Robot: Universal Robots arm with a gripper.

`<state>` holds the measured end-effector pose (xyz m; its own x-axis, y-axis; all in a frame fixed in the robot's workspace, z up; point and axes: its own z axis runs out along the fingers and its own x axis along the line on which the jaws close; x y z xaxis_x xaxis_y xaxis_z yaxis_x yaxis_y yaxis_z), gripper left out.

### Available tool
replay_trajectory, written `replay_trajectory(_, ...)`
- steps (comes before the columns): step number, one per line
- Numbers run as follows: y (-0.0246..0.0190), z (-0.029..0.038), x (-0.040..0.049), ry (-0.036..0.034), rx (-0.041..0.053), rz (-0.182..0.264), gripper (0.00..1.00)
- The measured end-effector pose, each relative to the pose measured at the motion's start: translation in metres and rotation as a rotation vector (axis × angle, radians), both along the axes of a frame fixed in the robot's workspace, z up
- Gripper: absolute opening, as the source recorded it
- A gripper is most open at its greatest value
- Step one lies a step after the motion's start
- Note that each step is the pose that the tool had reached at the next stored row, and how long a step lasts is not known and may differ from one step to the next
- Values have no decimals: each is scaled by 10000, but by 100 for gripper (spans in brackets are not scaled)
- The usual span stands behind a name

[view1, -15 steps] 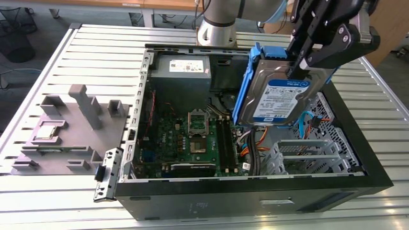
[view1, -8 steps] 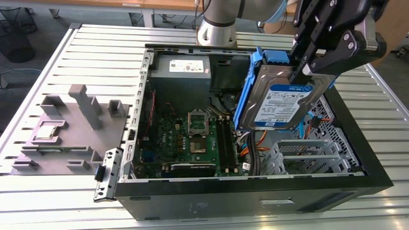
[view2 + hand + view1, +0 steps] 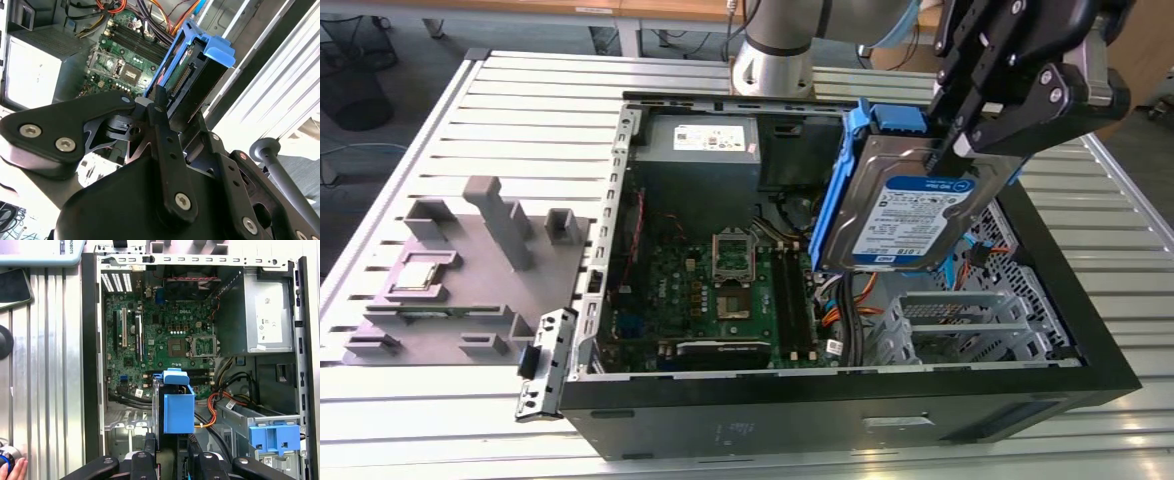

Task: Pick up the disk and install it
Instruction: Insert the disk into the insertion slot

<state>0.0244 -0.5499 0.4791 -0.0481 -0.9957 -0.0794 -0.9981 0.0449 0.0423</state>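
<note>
Gripper (image 3: 958,150) is gripping the disk (image 3: 907,215) by its upper edge, fingers (image 3: 160,117) closed on it. It is holding the disk tilted in the air, label facing outward, over the open computer case (image 3: 854,405). The disk is hanging above the area between the motherboard (image 3: 720,285) and the metal drive cage (image 3: 954,320). The disk is sitting inside a blue caddy.

Case (image 3: 854,405) is set on the table (image 3: 520,90). The motherboard (image 3: 720,290) is laid on the case floor, with the power supply (image 3: 700,140) behind it. The disk (image 3: 907,215) is held tilted above the interior by the pincer (image 3: 958,150), to the exterior view's right of the motherboard. A fixture block (image 3: 454,270) is placed to the exterior view's left of the case.
</note>
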Motion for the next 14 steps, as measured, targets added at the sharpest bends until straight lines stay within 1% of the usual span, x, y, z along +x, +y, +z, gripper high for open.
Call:
replay_trajectory(6, -4, -1, 82, 27, 0, -11, 35)
replay_trajectory(8, -14, -2, 99, 32, 0, -13, 35)
replay_trajectory(14, -89, -8, 126, 42, 1, -44, 35)
